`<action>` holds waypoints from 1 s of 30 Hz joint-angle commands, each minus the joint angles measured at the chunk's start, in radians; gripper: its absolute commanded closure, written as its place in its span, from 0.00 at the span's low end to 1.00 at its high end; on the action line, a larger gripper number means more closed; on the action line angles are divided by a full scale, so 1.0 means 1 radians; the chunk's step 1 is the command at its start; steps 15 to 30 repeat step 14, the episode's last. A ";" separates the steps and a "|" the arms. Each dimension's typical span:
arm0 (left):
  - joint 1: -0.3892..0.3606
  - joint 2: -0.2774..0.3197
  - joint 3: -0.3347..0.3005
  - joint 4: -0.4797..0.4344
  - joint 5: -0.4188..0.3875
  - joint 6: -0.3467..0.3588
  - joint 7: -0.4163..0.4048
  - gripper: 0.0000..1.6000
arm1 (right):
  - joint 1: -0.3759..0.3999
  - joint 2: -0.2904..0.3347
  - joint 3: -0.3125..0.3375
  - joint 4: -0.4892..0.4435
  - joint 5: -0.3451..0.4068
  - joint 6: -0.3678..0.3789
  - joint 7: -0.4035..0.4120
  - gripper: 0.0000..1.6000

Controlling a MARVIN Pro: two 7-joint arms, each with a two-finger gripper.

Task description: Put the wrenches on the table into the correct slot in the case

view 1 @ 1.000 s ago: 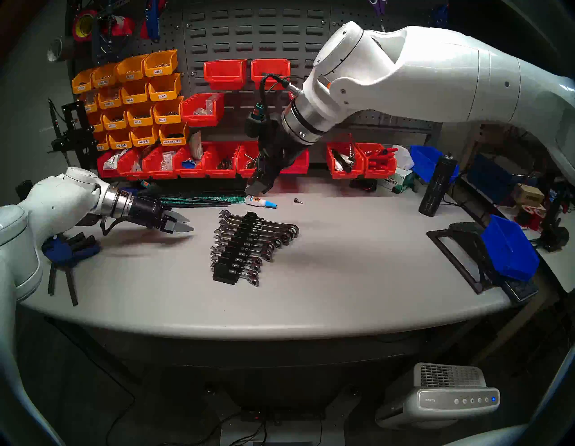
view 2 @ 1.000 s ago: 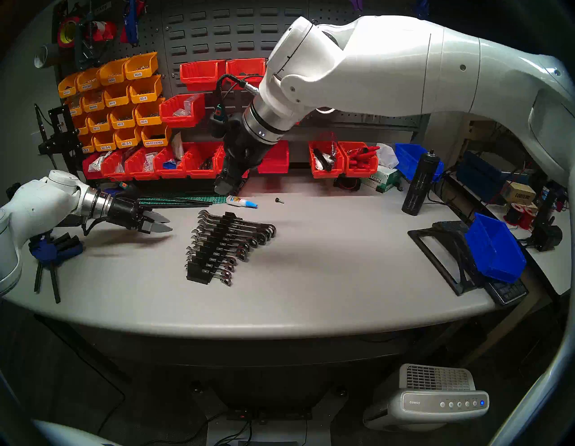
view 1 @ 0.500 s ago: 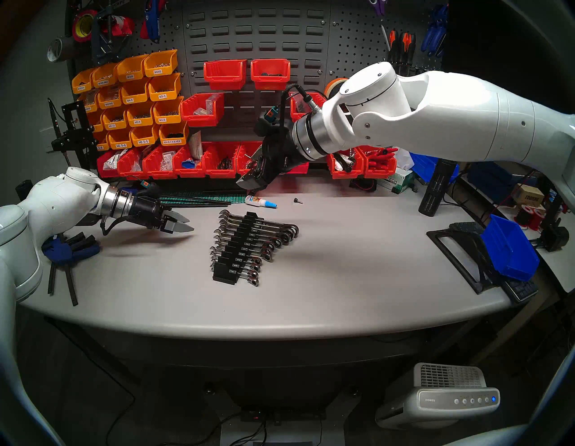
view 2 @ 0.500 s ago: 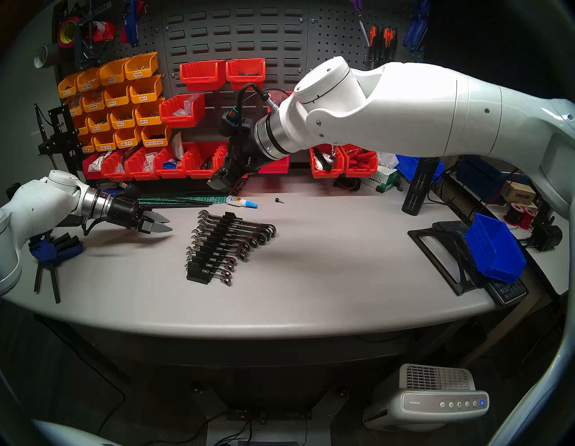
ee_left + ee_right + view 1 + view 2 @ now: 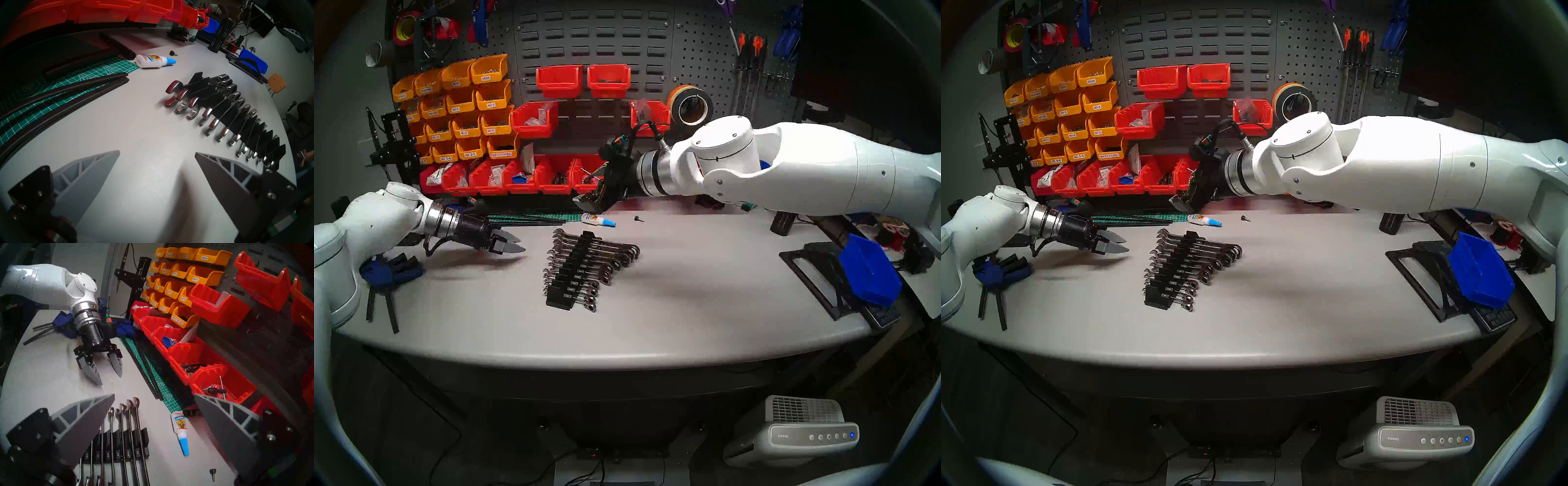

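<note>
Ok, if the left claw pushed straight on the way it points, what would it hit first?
Probably the bare table, short of the wrench rack: the open left claw angles down at plain worktop. Depth is hard to judge.

table (image 5: 687, 305): case (image 5: 573, 271) at centre, wrenches (image 5: 602, 268) seated across its grooves. left gripper (image 5: 514, 242) to the case's left, above the table. glue bottle (image 5: 597, 219) and cutting mat (image 5: 534, 217) behind the case; right gripper (image 5: 590, 202) above them.

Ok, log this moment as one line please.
left gripper: open, empty | right gripper: open, empty | wrenches: in case | table: glue bottle
</note>
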 commanded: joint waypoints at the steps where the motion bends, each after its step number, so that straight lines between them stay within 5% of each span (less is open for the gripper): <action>1: -0.028 -0.002 -0.010 0.002 -0.002 -0.001 -0.002 0.00 | 0.018 0.016 0.032 -0.004 -0.003 -0.032 -0.041 0.00; 30: -0.028 -0.002 -0.010 0.002 -0.002 -0.001 -0.002 0.00 | 0.018 0.017 0.030 -0.009 -0.003 -0.036 -0.053 0.00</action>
